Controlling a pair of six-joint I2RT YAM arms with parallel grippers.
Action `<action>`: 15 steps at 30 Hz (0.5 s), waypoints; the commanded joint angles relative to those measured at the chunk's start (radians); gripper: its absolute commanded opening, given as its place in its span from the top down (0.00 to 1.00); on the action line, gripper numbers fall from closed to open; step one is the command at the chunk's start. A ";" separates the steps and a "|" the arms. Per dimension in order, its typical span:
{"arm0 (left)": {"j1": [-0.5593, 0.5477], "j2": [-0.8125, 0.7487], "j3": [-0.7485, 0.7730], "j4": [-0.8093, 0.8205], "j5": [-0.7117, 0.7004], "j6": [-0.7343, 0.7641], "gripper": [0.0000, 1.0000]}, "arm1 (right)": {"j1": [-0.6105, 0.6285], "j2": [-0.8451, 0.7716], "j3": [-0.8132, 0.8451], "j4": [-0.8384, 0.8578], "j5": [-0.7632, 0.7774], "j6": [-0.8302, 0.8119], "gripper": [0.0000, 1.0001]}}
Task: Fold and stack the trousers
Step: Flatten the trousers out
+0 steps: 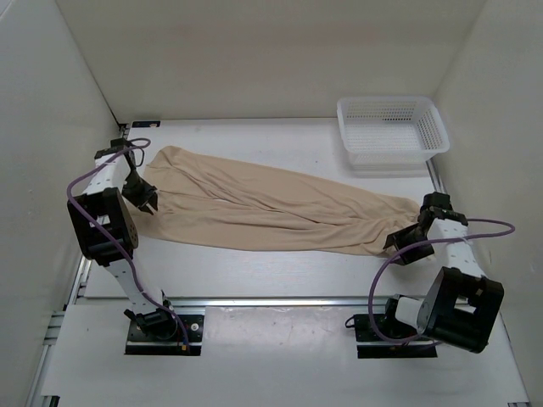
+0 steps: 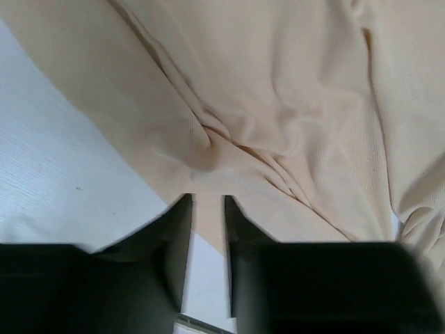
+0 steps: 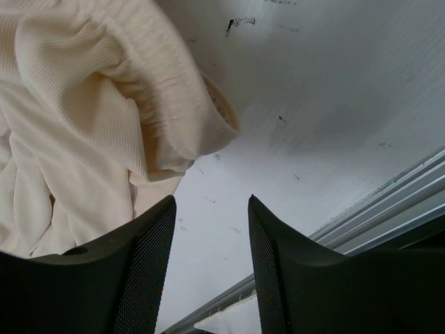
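Observation:
The beige-tan trousers (image 1: 271,208) lie spread out and wrinkled across the table, from the back left to the right. My left gripper (image 1: 148,203) hovers at their left edge. In the left wrist view its fingers (image 2: 207,198) stand a narrow gap apart over the cloth's edge (image 2: 278,104), with nothing pinched between them. My right gripper (image 1: 397,244) is at the right end of the legs. In the right wrist view it (image 3: 211,198) is open over bare table, just beside a rolled leg cuff (image 3: 83,104).
A white mesh basket (image 1: 394,158) stands at the back right. White walls close in the table on three sides. A metal rail (image 3: 389,202) runs along the near edge by the arm bases.

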 commanded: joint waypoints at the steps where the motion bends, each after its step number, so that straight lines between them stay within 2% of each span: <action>1: 0.003 -0.038 -0.022 0.006 0.026 0.012 0.61 | -0.004 0.029 -0.010 0.047 0.048 0.064 0.49; 3: 0.003 -0.038 -0.034 0.015 0.026 0.021 0.48 | -0.004 0.041 -0.010 0.060 0.071 0.084 0.49; 4: 0.003 -0.048 -0.052 0.015 0.037 0.021 0.45 | -0.004 0.041 -0.010 0.076 0.082 0.084 0.49; 5: 0.003 -0.049 -0.061 0.015 0.037 0.021 0.32 | -0.004 0.053 -0.001 0.096 0.082 0.093 0.49; 9: 0.003 -0.059 -0.112 0.026 0.037 0.021 0.29 | -0.004 0.087 0.011 0.122 0.107 0.133 0.49; 10: 0.003 -0.059 -0.124 0.026 0.028 0.021 0.20 | -0.004 0.087 0.011 0.131 0.107 0.133 0.49; 12: 0.003 -0.059 -0.135 0.035 0.028 0.021 0.11 | -0.004 0.087 0.011 0.149 0.107 0.146 0.51; 15: 0.003 -0.059 -0.144 0.049 0.028 0.021 0.08 | -0.004 0.087 0.022 0.149 0.107 0.136 0.51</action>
